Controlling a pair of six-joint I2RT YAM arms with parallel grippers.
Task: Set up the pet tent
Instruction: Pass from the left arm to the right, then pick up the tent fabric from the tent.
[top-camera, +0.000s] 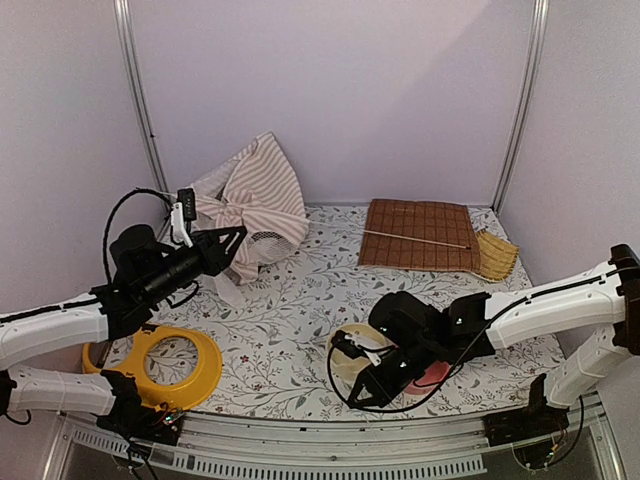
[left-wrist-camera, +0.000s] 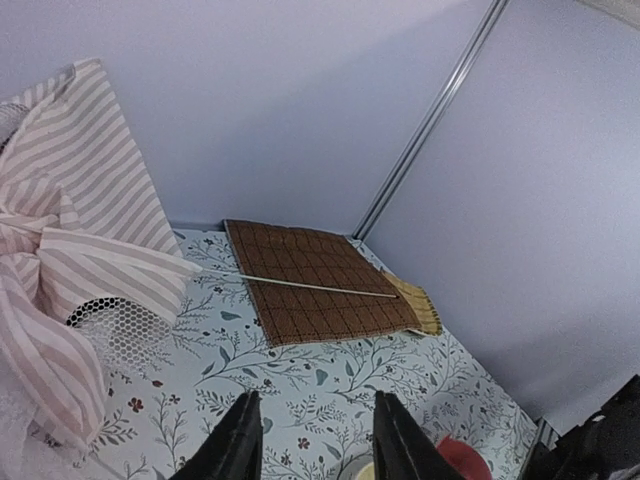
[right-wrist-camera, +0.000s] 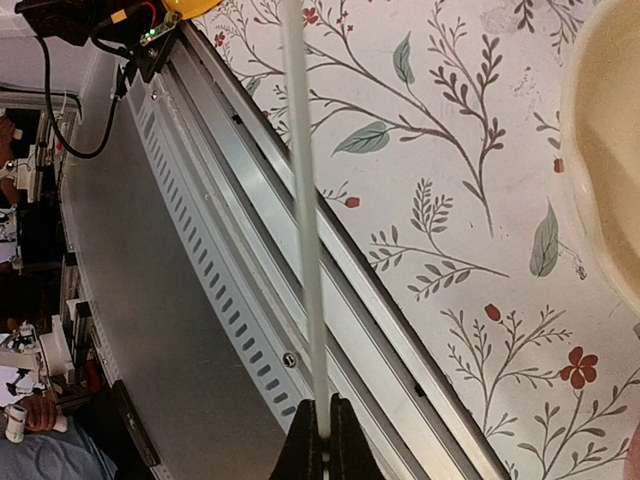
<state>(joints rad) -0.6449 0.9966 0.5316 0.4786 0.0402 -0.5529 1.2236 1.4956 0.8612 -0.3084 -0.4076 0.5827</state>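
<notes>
Tent (top-camera: 255, 195) slumps just beside left tool (top-camera: 232, 250) (right tool (right-wrist-camera: 322, 410) pinches pole (right-wrist-camera: 303, 200)).

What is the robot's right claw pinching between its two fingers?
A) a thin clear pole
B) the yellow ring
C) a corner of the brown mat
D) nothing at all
A: in the wrist view the right gripper has its fingers closed tight on a thin clear pole that sticks straight out from them.

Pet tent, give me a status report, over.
Left hand open, empty. Right hand shut on clear pole. Pet tent crumpled back left, not up. Second pole lies on brown mat.
</notes>
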